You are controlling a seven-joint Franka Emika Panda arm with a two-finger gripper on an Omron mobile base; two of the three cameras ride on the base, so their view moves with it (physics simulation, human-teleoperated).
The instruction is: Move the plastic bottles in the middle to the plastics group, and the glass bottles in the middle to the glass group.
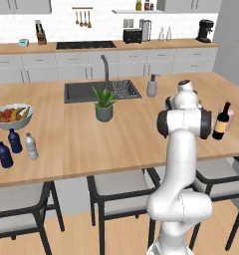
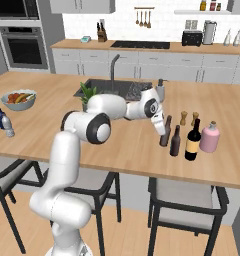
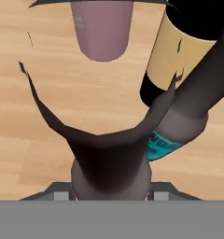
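Wooden island (image 1: 116, 144), grey cabinets (image 1: 91, 64), white tiled wall (image 1: 66, 27)

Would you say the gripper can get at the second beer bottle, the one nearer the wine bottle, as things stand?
Probably yes: the gripper sits at the neighbouring beer bottle, and the second beer bottle beside it has its near side open, though the wine bottle crowds it.

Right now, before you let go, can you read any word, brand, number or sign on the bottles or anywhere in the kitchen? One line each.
No text can be read in any view.
Wine bottle: yellowish label, plain, no lettering shown.
Beer-type bottle by the gripper: teal band with dark marks, too blurred to read.
Pink bottle: no label visible.
Blue bottles: too small to tell.
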